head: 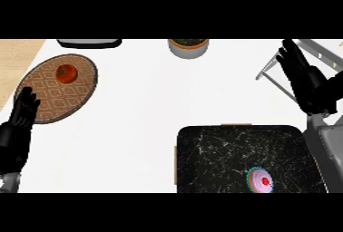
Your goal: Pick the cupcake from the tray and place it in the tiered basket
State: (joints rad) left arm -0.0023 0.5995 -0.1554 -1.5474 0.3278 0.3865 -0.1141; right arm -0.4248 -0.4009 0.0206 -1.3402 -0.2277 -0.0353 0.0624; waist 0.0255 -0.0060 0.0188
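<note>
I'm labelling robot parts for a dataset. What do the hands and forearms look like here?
Both the left hand and the right hand are black, with slender segmented fingers. The right forearm is a light grey, boxy casing. No cables or markings are visible.

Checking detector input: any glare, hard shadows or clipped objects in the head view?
Head view: lighting flat, no glare on the white counter, no hard shadows. Cupcake stands out against the dark tray. Pot and a dark object are clipped at the top; the tiered basket is partly behind the right hand.
</note>
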